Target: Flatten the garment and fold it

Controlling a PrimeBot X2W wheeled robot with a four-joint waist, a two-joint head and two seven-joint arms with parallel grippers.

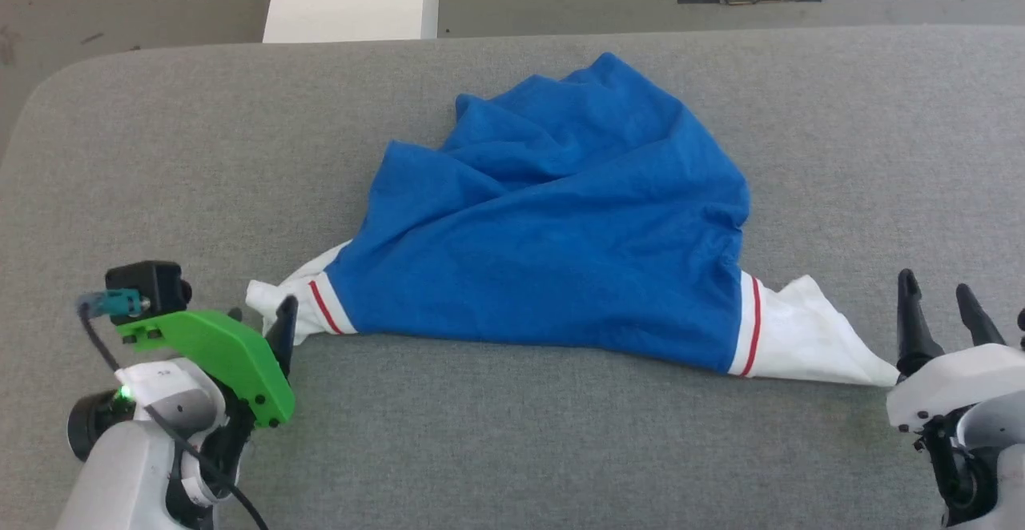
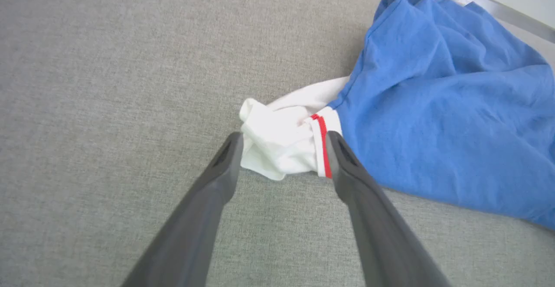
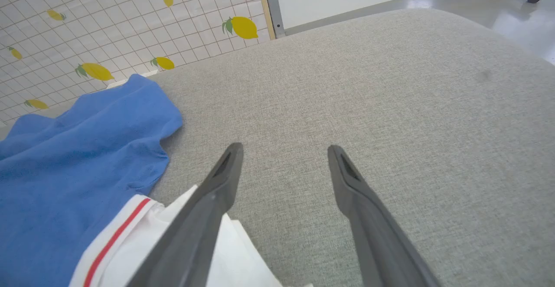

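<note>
- Garment [image 1: 552, 226]: crumpled heap mid grey padded surface [image 1: 160, 154], sleeves twd me.
- Prob soft, light, limp; will bunch & drag.
- Left pincer [image 2: 282, 137]: open, fingers astride bunched white sleeve [image 2: 277, 148].
- Right pincer [image 1: 935, 283]: open, just beside other sleeve [image 1: 809, 330].
- Best hold imo: both sleeve ends.

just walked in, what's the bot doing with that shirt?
A two-armed robot is working on a blue garment that lies crumpled on the grey padded table, not yet flat or folded. The left gripper is open, its fingers either side of the bunched white left sleeve but not closed on it. The right gripper is open beside the tip of the right sleeve, with nothing between its fingers.
</note>
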